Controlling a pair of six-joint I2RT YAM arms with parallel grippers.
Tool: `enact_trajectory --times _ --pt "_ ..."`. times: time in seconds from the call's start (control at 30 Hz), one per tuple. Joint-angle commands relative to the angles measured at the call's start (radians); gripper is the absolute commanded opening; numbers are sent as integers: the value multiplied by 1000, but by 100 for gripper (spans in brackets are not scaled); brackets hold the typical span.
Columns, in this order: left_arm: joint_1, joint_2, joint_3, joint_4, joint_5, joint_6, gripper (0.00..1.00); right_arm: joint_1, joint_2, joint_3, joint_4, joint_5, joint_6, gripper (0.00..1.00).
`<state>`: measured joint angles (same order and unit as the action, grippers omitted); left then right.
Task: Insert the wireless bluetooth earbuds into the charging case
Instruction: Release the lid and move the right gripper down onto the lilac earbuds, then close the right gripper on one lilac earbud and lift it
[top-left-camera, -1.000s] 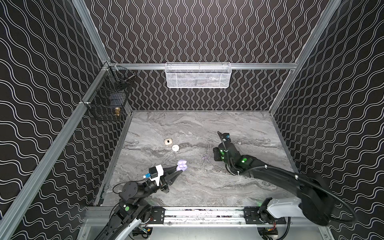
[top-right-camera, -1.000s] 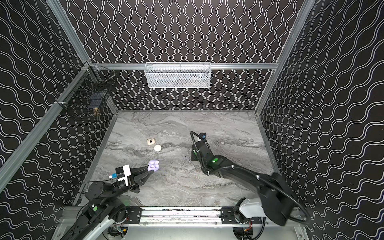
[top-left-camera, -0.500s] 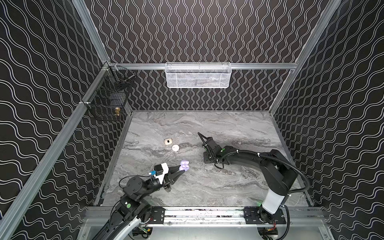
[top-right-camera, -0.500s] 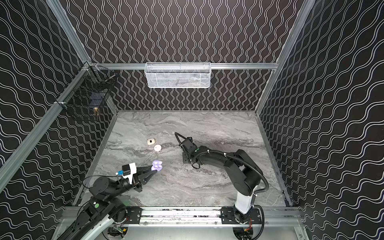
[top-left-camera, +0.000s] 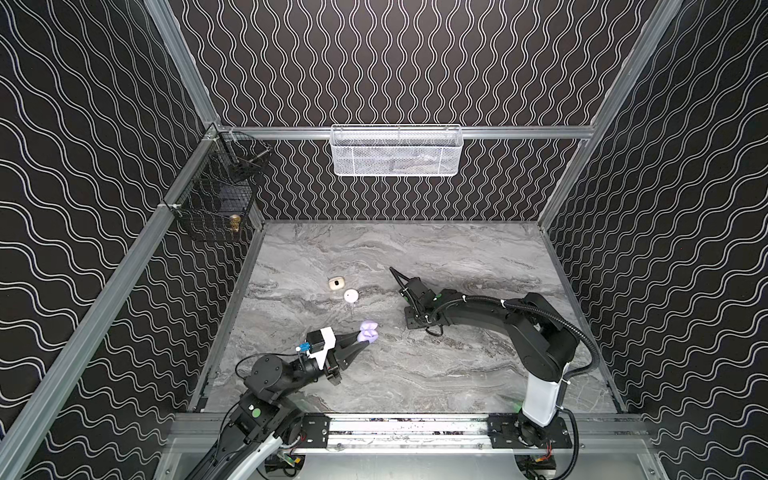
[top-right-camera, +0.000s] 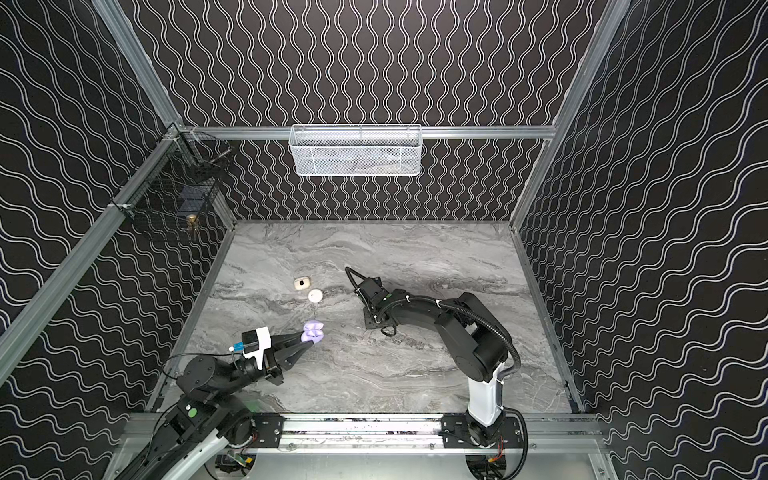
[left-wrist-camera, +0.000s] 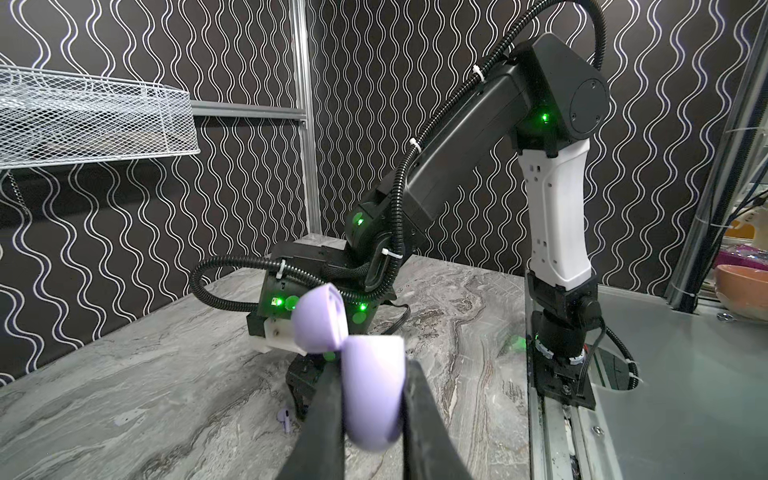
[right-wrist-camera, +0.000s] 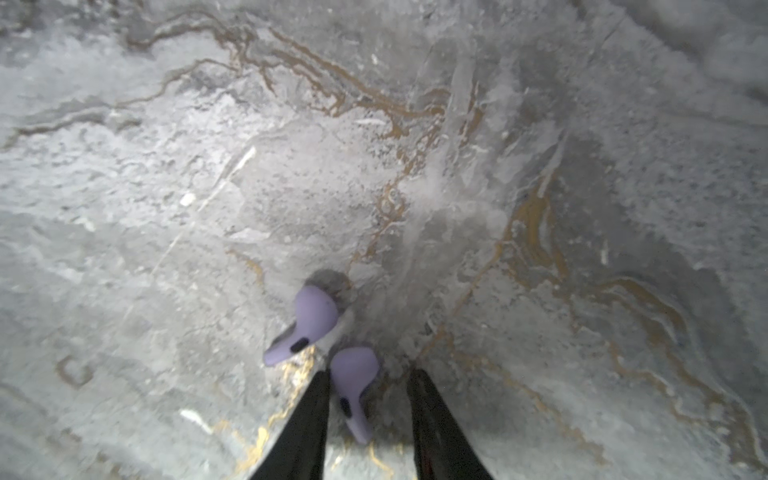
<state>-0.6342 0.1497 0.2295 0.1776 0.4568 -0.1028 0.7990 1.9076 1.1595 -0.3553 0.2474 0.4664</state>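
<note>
**Bimanual cell, top and wrist views.** The left gripper reaches over the near left of the surface. It pinches the lilac case by its lower half. In the left wrist view the case sits tight between the two black fingers, and its lid is swung open.

The right gripper points down at the middle of the surface, to the right of the case and slightly farther. Its jaws are spread, with the tips close to the surface.

Two lilac buds lie beneath the right gripper. One bud lies between the jaws, close against one finger with a gap to the other. The second bud lies just beside the first, outside the jaws. In the left wrist view a single bud shows on the surface beside the right gripper's fingertips. In both top views the arm hides the buds.

A cream case and a round case lie just beside each other. They sit left of the middle of the surface, a short way from both grippers. A white basket hangs on the far wall, and a black basket hangs on the left wall.
</note>
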Motion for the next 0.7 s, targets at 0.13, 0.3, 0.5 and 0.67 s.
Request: enact_trajectory --times 0.13,0.3,0.5,0.67 --pt "1 -11 12 2 1 -3 0 -1 21 1 -28 25 19 29" --pt "1 -17 10 2 -3 -2 0 -1 19 -6 -22 15 22 29" --pt "2 -7 12 3 2 0 0 5 16 -12 -22 10 26 29" --pt "1 -6 14 4 -1 0 0 10 11 -20 -16 11 28 28"
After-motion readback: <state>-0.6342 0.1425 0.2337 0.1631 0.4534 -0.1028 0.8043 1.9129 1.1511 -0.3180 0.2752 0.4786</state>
